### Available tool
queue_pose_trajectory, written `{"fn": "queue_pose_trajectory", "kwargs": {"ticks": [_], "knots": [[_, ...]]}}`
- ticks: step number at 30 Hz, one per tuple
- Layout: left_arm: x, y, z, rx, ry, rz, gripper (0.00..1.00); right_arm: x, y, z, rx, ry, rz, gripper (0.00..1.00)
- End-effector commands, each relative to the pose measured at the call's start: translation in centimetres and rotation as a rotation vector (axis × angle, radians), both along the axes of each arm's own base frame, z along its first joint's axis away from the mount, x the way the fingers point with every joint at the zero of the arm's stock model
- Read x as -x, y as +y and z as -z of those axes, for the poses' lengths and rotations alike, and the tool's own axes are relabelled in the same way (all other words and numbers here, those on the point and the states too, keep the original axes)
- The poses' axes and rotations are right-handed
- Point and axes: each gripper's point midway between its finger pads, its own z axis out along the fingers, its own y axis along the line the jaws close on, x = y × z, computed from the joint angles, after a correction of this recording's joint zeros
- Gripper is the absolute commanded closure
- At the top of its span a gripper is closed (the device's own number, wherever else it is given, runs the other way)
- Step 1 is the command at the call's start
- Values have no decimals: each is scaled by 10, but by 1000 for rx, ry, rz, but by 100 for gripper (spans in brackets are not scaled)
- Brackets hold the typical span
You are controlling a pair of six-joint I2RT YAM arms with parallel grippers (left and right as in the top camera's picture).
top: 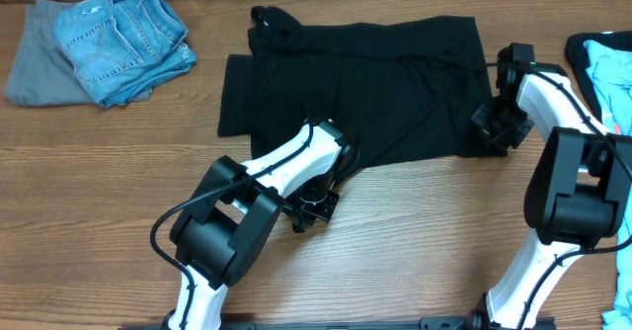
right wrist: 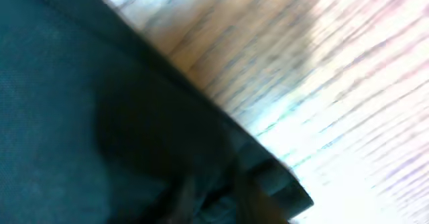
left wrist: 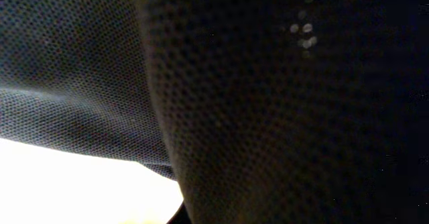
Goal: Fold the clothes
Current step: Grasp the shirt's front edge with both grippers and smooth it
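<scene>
While the black garment (top: pixel 395 73) lies spread mid-way across the table (top: pixel 425 241), the left gripper (top: pixel 318 204) is set at its near hem, the right gripper (top: pixel 491 124) at its right edge. Neither grip can be told. With a loose pinch, fabric could be dragged askew.

A robotics lab bench: robot arms (top: pixel 281 162) mounted at a wood-grain table (top: pixel 89 192) strewn with clothes (top: pixel 395 83).

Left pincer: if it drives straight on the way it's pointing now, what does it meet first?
The black garment: its mesh fabric fills the left wrist view close up, so the left pincer is probably touching it or nearly so. Depth is unclear.
</scene>
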Motion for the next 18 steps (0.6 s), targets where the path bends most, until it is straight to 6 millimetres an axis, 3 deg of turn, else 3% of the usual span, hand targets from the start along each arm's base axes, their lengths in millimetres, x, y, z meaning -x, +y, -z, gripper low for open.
{"fn": "queue_pose_trajectory", "kwargs": {"ticks": [1, 16, 18], "knots": [[3, 4, 2, -21, 12, -17, 96, 5, -6, 0, 12, 17, 16, 94], [0, 2, -25, 21, -42, -21, 96, 10, -3, -10, -1, 11, 70, 96], [0, 2, -27, 25, -47, -21, 96, 8, 1, -10, -22, 3, 67, 88]]}}
